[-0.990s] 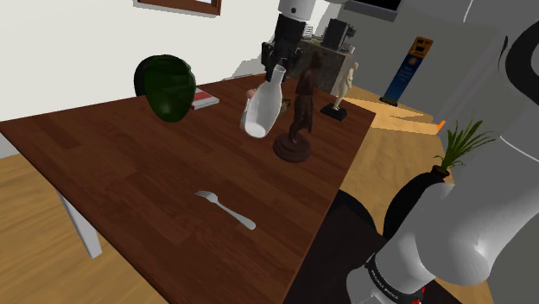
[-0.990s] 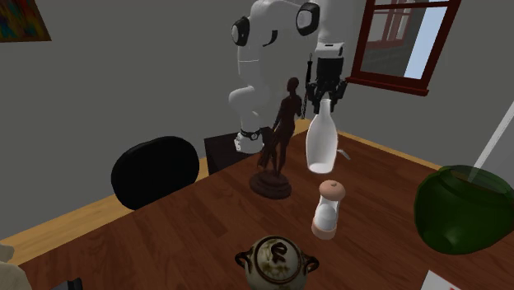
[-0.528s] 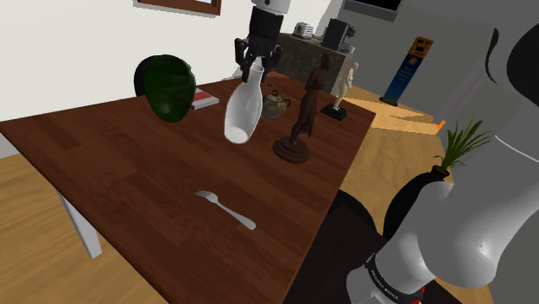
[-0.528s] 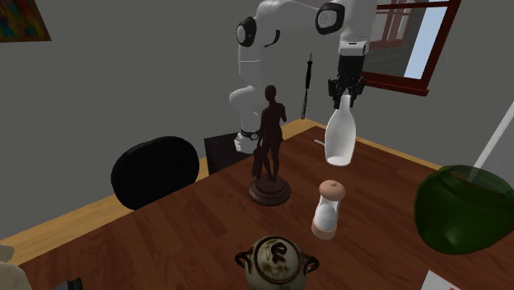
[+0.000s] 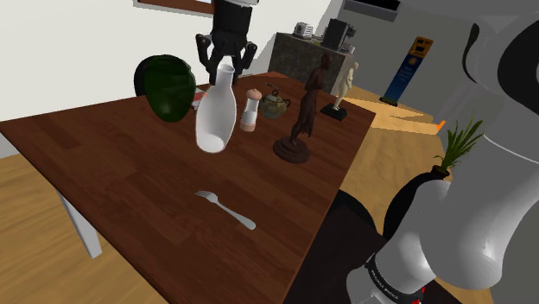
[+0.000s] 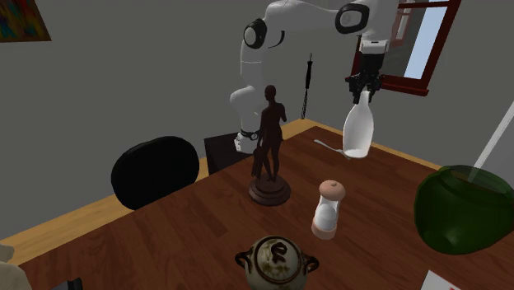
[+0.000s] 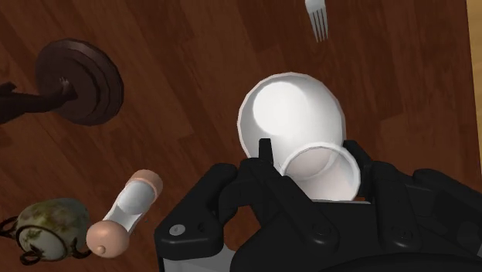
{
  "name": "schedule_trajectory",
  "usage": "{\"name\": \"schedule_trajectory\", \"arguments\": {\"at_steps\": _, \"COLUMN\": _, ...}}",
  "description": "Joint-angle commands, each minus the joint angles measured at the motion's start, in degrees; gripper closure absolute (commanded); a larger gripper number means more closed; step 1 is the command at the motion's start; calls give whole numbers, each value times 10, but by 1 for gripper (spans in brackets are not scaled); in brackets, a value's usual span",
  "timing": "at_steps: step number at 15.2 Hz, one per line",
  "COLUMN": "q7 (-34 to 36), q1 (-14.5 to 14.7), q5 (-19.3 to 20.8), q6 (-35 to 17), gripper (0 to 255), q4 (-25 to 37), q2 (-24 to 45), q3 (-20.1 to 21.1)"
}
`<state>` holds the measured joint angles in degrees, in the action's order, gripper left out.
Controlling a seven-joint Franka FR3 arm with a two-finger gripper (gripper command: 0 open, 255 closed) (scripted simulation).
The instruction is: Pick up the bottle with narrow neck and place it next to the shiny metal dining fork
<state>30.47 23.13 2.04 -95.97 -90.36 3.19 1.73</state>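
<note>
Standing on a pale wood floor (image 5: pixel 26 233), the dark, grained tabletop (image 5: pixel 104 164) carries a slim shiny fork (image 5: pixel 225 209); at its 12 o'clock in the shoulder view, the smooth white bottle (image 5: pixel 216 117) hangs aloft, its narrow neck clamped in the black pincer (image 5: pixel 226 64).

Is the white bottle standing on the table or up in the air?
Up in the air. The pincer clasps the bottle by its neck, and it hangs nearly upright, base clear of the table.
</note>
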Motion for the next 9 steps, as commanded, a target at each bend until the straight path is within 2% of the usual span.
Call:
{"name": "schedule_trajectory", "arguments": {"at_steps": 1, "q7": 27, "q1": 14, "q5": 3, "q6": 5, "gripper": 255, "q4": 23, "q2": 19, "q3": 12}}
{"name": "schedule_trajectory", "arguments": {"at_steps": 9, "q7": 124, "q1": 75, "q5": 22, "q6": 45, "gripper": 255, "q4": 160, "q2": 120, "q3": 52}}
